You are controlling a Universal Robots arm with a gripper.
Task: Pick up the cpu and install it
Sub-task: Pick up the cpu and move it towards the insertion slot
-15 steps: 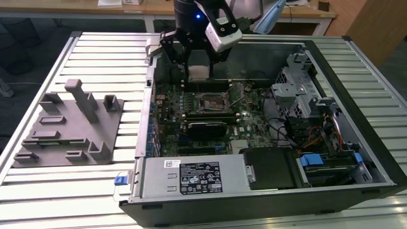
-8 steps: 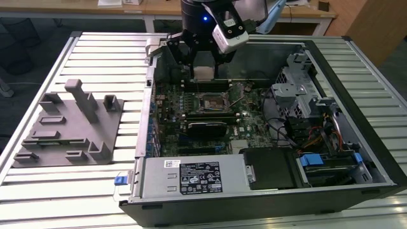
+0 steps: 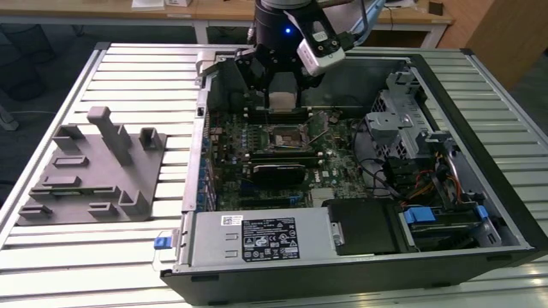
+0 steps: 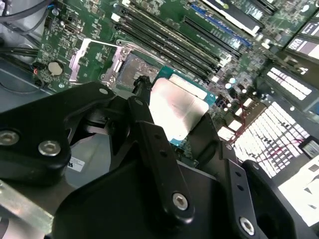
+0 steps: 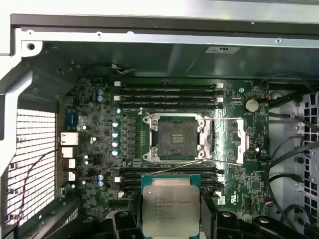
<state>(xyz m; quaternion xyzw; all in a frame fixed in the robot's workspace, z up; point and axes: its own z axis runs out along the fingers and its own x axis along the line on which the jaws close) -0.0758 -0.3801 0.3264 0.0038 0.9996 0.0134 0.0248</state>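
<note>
Gripper [image 3: 283, 101], fingers clamped on two opposite edges of the cpu [image 5: 171, 204], above the motherboard [image 5: 99, 124]; open socket [image 3: 283, 136] at six o'clock of it in the exterior view (load plate [image 5: 234, 142] swung aside), so I would hold the chip level and square to the socket.

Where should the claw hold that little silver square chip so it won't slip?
By its two opposite thin edges, one claw finger on each side, as the claw grips it now. The cpu is flat and square, so pinching the rim keeps its faces clear.
</note>
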